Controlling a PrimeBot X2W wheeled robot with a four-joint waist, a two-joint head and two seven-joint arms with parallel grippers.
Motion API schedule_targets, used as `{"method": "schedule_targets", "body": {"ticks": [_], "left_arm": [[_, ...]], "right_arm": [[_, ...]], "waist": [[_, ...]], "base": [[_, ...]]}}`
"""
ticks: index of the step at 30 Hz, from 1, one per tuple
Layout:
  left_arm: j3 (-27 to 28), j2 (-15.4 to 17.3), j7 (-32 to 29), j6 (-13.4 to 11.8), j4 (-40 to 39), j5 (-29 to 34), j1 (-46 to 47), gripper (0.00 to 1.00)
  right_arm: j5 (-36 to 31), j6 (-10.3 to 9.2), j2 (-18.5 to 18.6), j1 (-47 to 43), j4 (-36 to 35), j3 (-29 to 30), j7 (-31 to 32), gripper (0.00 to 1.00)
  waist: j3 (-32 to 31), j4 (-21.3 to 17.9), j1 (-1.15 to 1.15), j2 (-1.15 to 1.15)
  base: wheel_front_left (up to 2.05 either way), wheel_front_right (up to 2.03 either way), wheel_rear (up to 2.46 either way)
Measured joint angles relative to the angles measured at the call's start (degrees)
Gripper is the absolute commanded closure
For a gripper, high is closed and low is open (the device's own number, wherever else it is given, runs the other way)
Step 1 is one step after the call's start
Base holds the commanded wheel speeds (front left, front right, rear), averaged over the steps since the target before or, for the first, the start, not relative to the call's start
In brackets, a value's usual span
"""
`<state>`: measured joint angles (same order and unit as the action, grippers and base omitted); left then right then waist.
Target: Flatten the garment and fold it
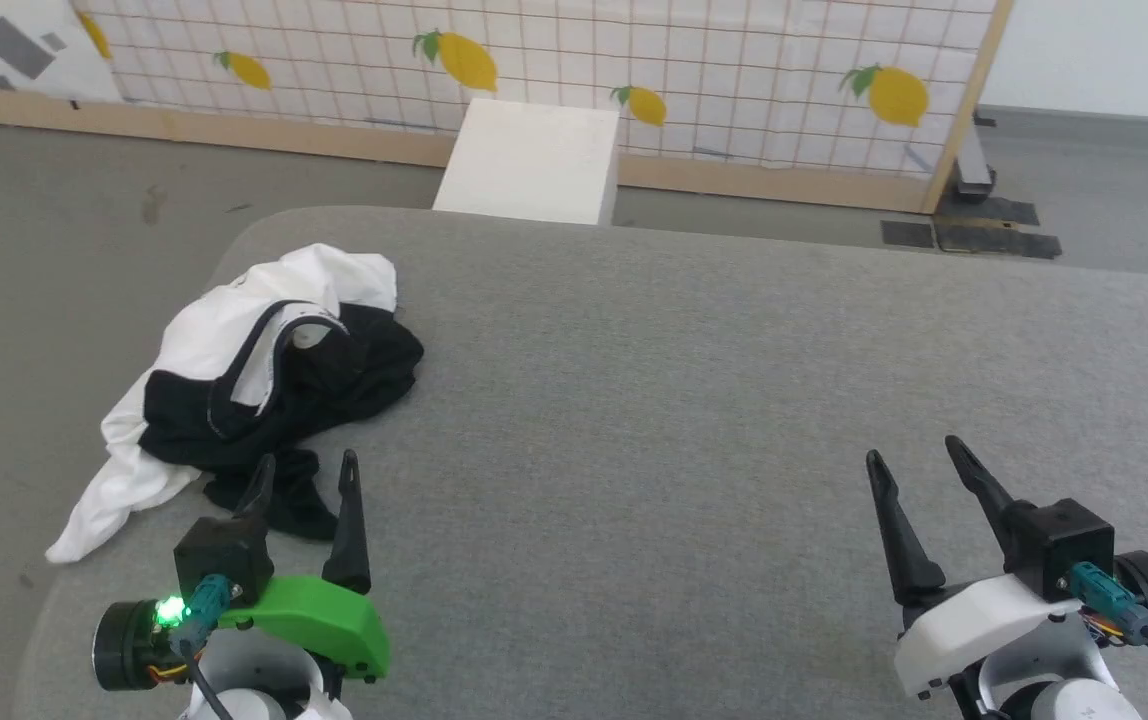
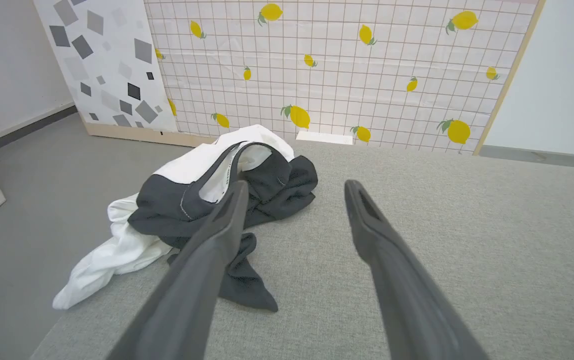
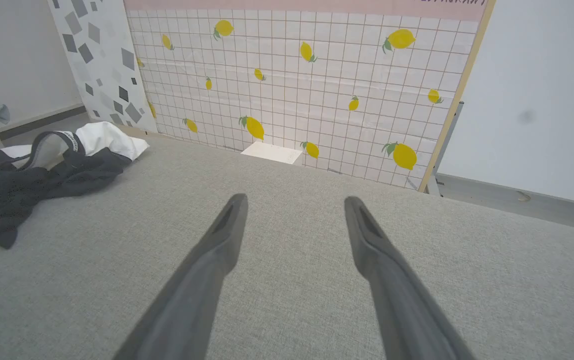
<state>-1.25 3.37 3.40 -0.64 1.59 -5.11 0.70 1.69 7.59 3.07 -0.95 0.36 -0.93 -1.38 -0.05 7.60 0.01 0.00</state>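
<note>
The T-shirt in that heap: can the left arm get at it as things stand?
Probably yes. The T-shirt lies just ahead of the left arm, whose jaws stand open, with nothing in between.

The garment (image 3: 42, 170) cropped by the right wrist view's left edge, much of it buried under its own folds.

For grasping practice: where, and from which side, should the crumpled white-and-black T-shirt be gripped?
Likely the black cloth tail of the white-and-black T-shirt, from the near side with the open left gripper: it sticks out from the heap, nearest its fingers.
</note>
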Motion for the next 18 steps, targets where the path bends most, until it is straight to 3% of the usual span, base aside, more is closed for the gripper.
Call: {"method": "schedule_targets", "body": {"ticks": [18], "left_arm": [[0.16,0.45,2.23,-1.47,0.03,-3.07,-0.05,0.00]], "right_arm": [[1.51,0.00,-0.01,0.01,0.51,-1.44,-0.67,0.00]], "waist": [[-0.13,6.95,0.00,0.00]], "base": [[0.00,0.00,0.00]]}}
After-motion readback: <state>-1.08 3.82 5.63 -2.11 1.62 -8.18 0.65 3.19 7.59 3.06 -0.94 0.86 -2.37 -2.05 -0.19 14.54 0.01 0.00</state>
